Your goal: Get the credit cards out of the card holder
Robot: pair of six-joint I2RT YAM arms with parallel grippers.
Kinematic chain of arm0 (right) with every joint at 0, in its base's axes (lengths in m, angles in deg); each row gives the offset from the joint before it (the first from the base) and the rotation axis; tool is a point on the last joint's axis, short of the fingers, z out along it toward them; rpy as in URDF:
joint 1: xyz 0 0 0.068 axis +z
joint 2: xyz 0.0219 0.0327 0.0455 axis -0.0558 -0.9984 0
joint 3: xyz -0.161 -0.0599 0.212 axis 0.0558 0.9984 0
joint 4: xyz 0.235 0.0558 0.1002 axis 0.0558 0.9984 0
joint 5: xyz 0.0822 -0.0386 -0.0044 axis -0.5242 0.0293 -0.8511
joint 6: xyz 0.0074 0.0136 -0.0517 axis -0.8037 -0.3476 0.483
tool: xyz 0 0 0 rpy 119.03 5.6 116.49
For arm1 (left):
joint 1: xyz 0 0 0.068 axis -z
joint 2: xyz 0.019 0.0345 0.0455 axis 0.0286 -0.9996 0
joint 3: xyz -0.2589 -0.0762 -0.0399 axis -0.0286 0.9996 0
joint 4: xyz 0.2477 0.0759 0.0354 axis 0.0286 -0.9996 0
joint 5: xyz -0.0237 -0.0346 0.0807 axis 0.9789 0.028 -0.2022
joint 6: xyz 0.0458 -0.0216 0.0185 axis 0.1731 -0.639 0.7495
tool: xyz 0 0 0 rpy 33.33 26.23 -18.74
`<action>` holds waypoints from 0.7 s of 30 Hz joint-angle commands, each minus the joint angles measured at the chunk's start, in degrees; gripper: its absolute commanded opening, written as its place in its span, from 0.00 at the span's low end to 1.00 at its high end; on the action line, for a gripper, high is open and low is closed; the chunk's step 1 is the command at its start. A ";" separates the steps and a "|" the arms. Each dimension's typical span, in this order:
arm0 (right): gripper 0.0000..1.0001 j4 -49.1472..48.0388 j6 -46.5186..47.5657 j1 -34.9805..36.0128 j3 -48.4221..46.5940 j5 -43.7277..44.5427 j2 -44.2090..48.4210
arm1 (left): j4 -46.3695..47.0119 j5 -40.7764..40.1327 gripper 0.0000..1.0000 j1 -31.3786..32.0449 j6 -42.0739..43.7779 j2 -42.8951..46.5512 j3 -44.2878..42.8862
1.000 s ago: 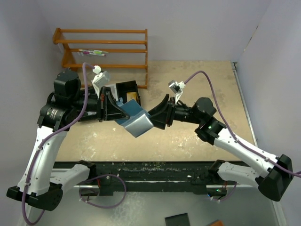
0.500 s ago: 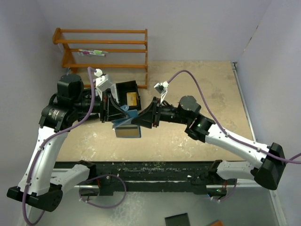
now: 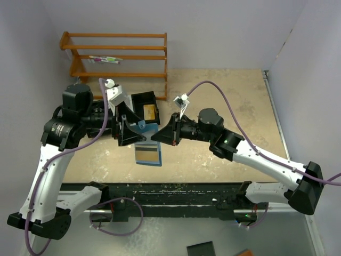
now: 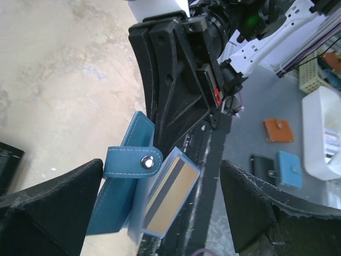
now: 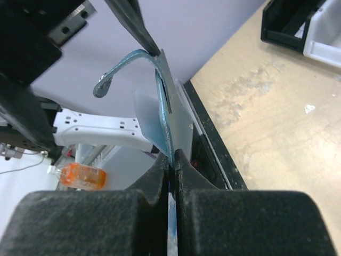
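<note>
Fingers of the right gripper (image 5: 173,156) are pressed tight together, pinching one thin edge of the card holder (image 4: 114,208), which hangs in the air above the near part of the table (image 3: 224,106). Facing it, the left gripper (image 4: 161,169) stands spread wide, grasping nothing. Its two black wedge-shaped fingers (image 4: 48,202) sit on either side of the holder. The end of the strap (image 4: 128,162) comes just beside one of them, though I cannot tell if it touches.

The holder is flat blue leather with pale stitching along its borders, folded open, its strap curling outward and tipped with a small round metal snap (image 4: 145,161). A pale, clear pocket shows on its inner face, and a credit card (image 4: 171,196) sits inside it: smooth gold-tan plastic, rectangular with rounded corners and a dark stripe along one long side.

The tabletop is matte tan, mottled with whitish scuffs. Just behind the grippers stands a black-walled tray (image 3: 143,96), with a loose card (image 3: 151,112), also tan, lying in one compartment. Against the back wall stands an orange-brown wooden rack (image 3: 114,36) of slatted shelves.
</note>
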 commanded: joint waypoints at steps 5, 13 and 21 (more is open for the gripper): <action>0.00 3.58 6.83 -0.26 -5.91 -7.63 2.20 | -4.66 -6.34 0.94 0.03 17.17 3.84 2.62; 0.00 3.91 7.92 -0.28 -9.43 -10.83 0.90 | -0.86 -17.82 0.95 0.00 19.97 6.77 7.66; 0.00 0.05 5.64 -1.47 -8.42 -11.11 1.49 | 0.06 -4.13 0.53 0.02 9.77 6.31 4.90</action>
